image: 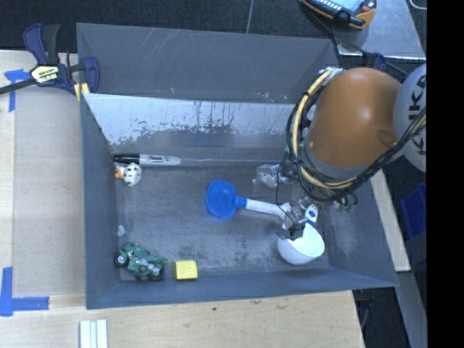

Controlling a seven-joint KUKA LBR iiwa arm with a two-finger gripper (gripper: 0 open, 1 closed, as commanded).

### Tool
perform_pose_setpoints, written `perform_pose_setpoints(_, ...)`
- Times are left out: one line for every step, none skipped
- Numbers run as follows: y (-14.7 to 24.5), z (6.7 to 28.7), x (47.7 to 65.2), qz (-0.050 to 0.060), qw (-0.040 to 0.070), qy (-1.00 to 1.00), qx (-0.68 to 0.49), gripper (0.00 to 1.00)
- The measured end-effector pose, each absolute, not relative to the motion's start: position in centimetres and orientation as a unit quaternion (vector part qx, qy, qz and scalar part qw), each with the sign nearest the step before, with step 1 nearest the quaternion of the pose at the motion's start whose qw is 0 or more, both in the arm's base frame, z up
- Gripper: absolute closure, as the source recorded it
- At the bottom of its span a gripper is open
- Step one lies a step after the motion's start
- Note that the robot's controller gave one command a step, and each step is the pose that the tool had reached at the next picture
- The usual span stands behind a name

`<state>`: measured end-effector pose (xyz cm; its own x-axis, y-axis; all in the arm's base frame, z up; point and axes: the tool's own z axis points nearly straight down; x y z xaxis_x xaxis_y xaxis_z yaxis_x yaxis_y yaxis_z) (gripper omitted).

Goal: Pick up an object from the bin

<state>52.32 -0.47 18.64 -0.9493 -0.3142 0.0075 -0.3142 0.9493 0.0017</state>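
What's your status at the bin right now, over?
Hand low at right of grey metal bin, over the white handle end of blue round-headed plastic scoop. Grip unconfirmed. White rounded cup-like thing close beside, crowding.
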Motion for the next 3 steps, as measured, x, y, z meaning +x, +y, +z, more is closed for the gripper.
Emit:
perform_pose_setpoints(-0.4, 18.8, 52.4, 0.0, 0.002, -0.987, 0.159, 1.0)
perform_pose_setpoints(-5.3, 18.0, 58.8, 0.001, -0.002, -0.981, 0.195, 1.0)
perform_pose_setpoints(-5.0, 18.0, 58.6, 0.0, 0.0, -0.981, 0.195, 1.0)
